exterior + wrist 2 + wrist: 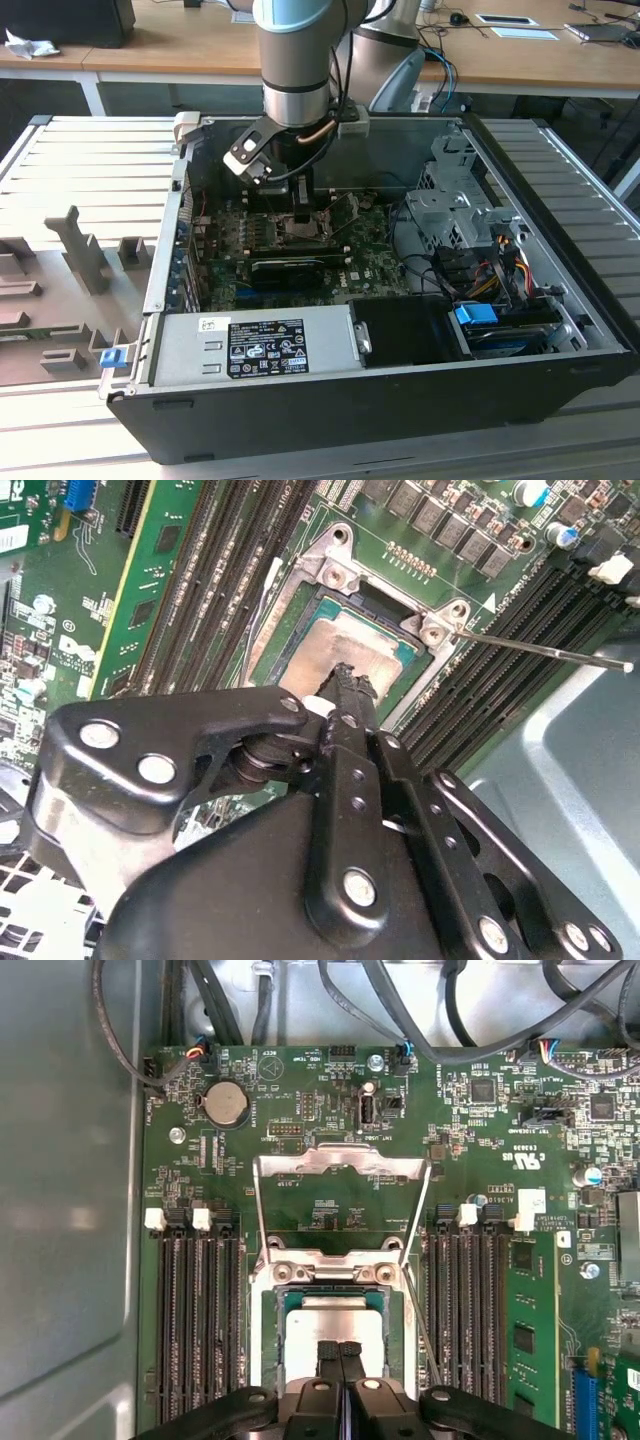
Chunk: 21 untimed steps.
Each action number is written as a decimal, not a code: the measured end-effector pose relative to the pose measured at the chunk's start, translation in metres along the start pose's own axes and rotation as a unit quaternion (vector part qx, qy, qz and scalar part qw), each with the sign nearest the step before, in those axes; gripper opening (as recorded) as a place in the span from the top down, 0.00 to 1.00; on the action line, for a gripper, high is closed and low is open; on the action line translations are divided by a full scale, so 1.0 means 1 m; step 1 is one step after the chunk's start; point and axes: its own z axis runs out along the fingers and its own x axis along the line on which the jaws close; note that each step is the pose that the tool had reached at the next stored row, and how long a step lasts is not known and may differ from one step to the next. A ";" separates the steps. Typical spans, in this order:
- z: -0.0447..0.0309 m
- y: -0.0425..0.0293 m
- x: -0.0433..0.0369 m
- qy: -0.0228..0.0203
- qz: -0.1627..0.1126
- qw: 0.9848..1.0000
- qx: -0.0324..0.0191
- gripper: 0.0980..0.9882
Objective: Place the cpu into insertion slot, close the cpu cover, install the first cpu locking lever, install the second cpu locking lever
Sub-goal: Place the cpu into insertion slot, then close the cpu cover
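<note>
The cpu [335, 1320] lies flat in the insertion slot [330, 1273] on the green board, its dull silver top [345, 640] facing up. My gripper [340, 1348] is shut, its two black fingertips pressed together with nothing between them, right over the near edge of the chip [345, 672]. I cannot tell whether the tips touch it. The cpu cover [340, 1160] stands swung open behind the slot, with bare board showing through its window. A thin locking lever [540, 648] sticks out free beside the slot [418, 1310]. In the exterior view the gripper [303, 217] reaches down into the open computer case.
Long black memory slots [190, 1310] [470, 1310] flank the socket. Black cables [420, 1020] run along the board's far edge. The grey power supply [255, 345], a metal drive cage [450, 205] and the case walls [165, 250] hem in the board.
</note>
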 end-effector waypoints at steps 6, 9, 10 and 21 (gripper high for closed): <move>-0.0024 0.0047 -0.0006 0.000 0.000 1.000 0.001 0.99; -0.0023 0.0053 -0.0019 0.000 0.000 1.000 0.001 0.99; -0.0024 0.0056 -0.0020 0.000 0.000 1.000 0.001 0.99; -0.0177 0.0102 -0.0018 0.000 0.000 1.000 0.001 0.99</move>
